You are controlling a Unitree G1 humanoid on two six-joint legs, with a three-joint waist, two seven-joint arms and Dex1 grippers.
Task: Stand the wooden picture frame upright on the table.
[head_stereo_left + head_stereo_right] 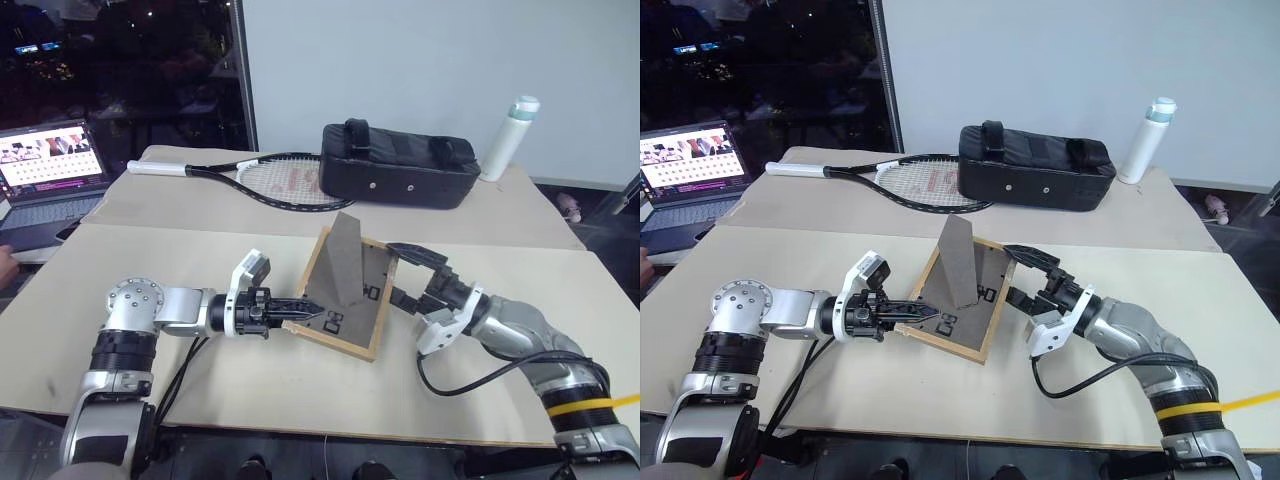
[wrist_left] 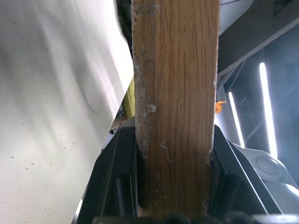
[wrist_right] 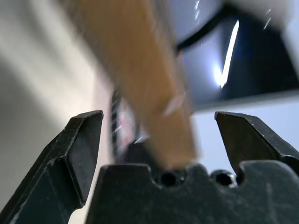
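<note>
The wooden picture frame [image 1: 362, 292] is tilted over the table [image 1: 200, 260] with its dark back towards me. Its fold-out stand [image 1: 345, 255] sticks up. My left gripper [image 1: 305, 313] is level and shut on the frame's left edge. In the left wrist view the light-wood edge [image 2: 175, 107] sits clamped between both black fingers [image 2: 119, 182]. My right gripper [image 1: 410, 275] is open at the frame's right edge, one finger above it and one below. In the right wrist view the blurred wood edge [image 3: 149, 84] lies between the spread fingers [image 3: 79, 140] without touching them.
A black padded bag [image 1: 400, 165], a tennis racket [image 1: 270, 182] and a white bottle [image 1: 510, 135] lie on the far slab beyond the seam. An open laptop [image 1: 50, 165] stands at the far left. The right arm's cable [image 1: 470, 375] loops onto the tabletop.
</note>
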